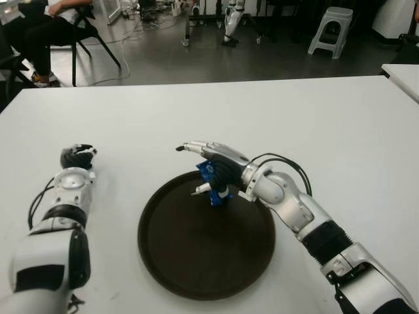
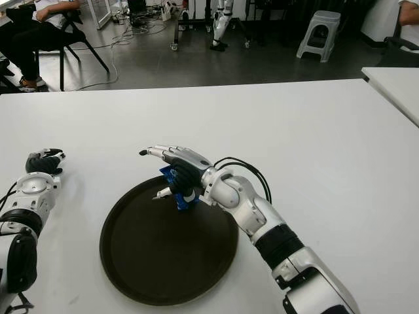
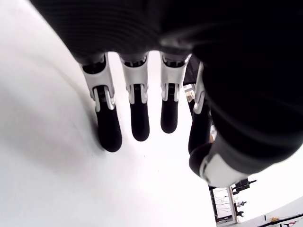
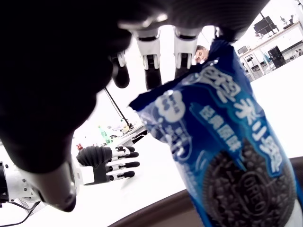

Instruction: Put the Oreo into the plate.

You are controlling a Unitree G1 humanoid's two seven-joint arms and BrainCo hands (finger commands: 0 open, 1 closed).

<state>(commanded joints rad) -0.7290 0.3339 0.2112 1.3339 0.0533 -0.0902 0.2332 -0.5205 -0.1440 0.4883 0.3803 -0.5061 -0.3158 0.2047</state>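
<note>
Left eye view, right hand (image 1: 213, 171): positioned over the far rim of the plate (image 1: 170, 261), fingers extended toward the robot's left, thumb curled beneath.
Left eye view, Oreo (image 1: 211, 180): blue packet by the open right hand's palm, standing roughly upright with its lower end at or just above the plate's surface; contact cannot be confirmed.
Left eye view, plate: dark, round, shallow, lying on the white counter (image 1: 327, 124) directly ahead of the robot.
Left eye view, left hand (image 1: 77, 156): idle, shown on the counter to the left of the plate, well apart from it.
Right eye view, placement: confirms the packet is inside the plate's outline, near the far edge rather than the centre.
Left wrist view, left hand state: fingers (image 3: 109, 125) straight and relaxed over the white counter, holding nothing.
Right wrist view, right hand state: open, fingers extended behind the packet's upper part and thumb well off to the left; the packet's printed biscuit end is free below, with the plate rim beneath it.
Task stage, judgement: transport appears complete; the hand has opened but not yet withdrawn.
</note>
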